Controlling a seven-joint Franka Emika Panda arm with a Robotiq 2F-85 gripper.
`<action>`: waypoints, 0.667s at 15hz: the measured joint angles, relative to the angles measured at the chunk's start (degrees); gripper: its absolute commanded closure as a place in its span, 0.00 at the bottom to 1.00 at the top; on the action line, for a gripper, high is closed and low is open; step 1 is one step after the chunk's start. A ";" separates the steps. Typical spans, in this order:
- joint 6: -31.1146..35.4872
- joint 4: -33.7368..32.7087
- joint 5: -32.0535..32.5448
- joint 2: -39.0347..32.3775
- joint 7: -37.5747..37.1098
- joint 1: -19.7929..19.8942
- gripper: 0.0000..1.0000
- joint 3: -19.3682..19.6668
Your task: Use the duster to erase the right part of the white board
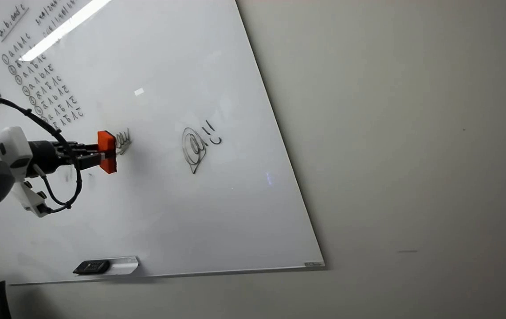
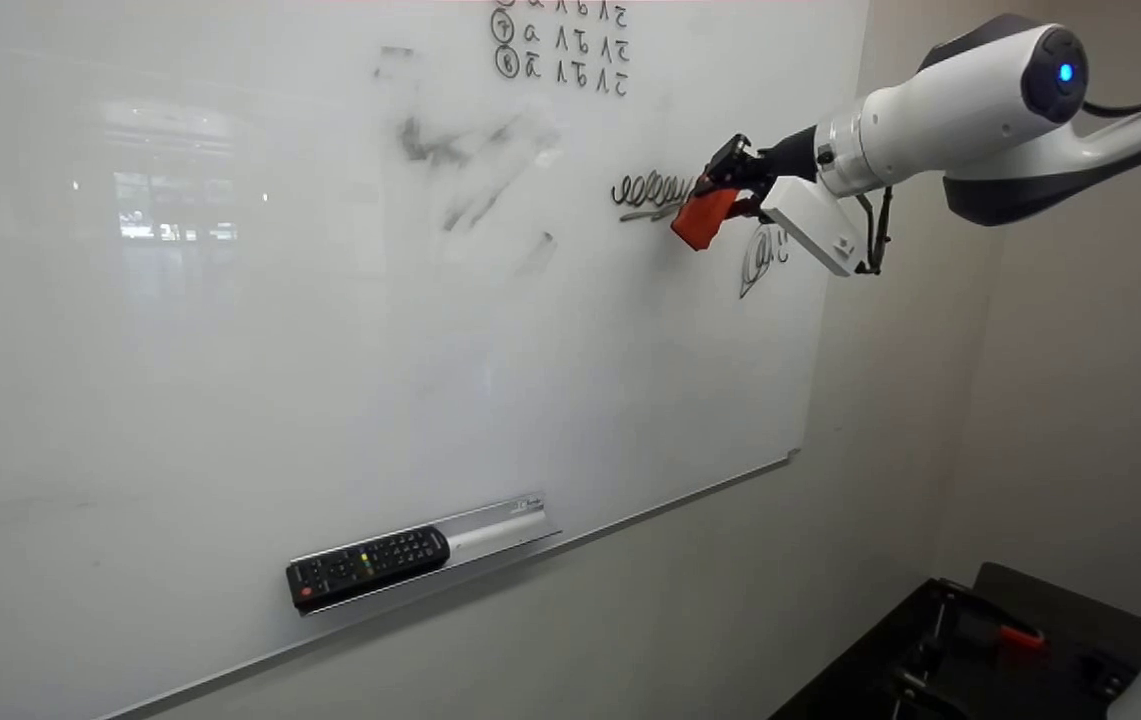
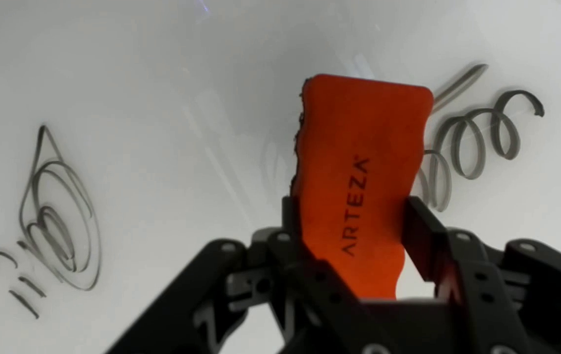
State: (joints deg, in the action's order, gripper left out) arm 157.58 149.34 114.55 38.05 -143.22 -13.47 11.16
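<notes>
In the wrist view we see the duster (image 3: 359, 147), an orange-red block lettered ARTEZA with gently curved sides, slightly tilted and hiding part of a coiled scribble (image 3: 457, 142) on the glossy white board (image 1: 199, 221); whether it touches the surface, we cannot tell. Elsewhere on the board we find black handwriting (image 2: 530, 65), grey smears (image 2: 425, 145) and a looped doodle (image 1: 194, 148) with a pointed end.

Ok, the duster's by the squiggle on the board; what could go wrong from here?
Pressing hard could twist the duster: the claw grips its long edges, and in the wrist view its top end juts free.
You might miss marks: in that view the duster hides part of the squiggle.
A stroke too far up could smear the list, which sits up and left of the squiggle in both exterior views.
</notes>
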 measured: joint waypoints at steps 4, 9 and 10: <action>5.36 -0.14 -0.19 1.74 0.39 1.45 0.72 6.47; 21.72 -0.62 -5.52 3.15 12.07 7.65 0.72 18.39; 23.99 -0.63 -7.41 2.67 15.01 9.29 0.72 19.63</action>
State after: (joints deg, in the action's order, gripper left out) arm 181.58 148.70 107.14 40.71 -128.21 -4.18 30.79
